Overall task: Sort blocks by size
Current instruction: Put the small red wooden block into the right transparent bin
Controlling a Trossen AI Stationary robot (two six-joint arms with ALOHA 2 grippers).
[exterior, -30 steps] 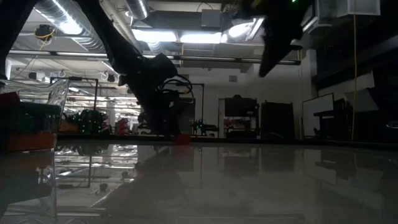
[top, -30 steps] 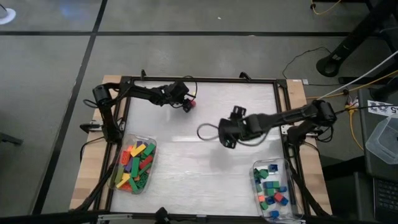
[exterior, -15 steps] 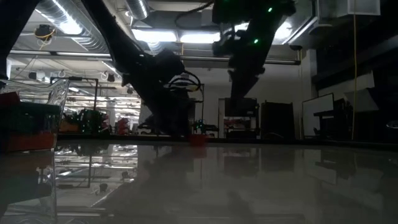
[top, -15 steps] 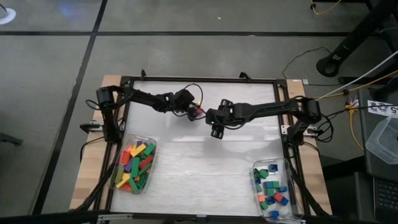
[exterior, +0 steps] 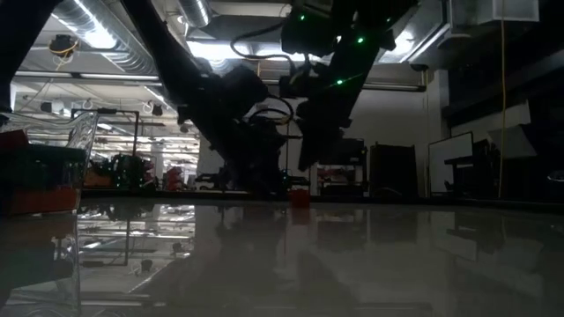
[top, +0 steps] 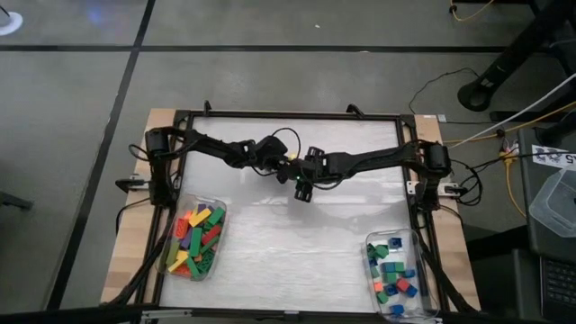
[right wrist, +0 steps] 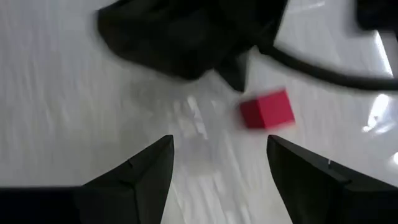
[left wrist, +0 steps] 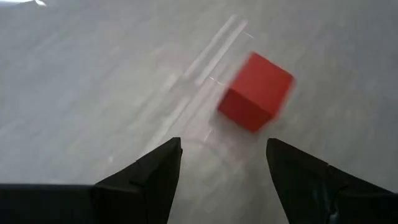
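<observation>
the left gripper (left wrist: 221,163) stands wide and empty, a small red block (left wrist: 255,91) lying on the white table (top: 297,261) just ahead of its fingertips. the right gripper (right wrist: 217,160), also wide and empty, faces the same block from the opposite side, just beyond it.

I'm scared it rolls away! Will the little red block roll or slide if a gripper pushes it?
The red block has flat faces, so it probably won't roll. The table looks glossy, so it may slide. It looks stiff and likely light.
</observation>
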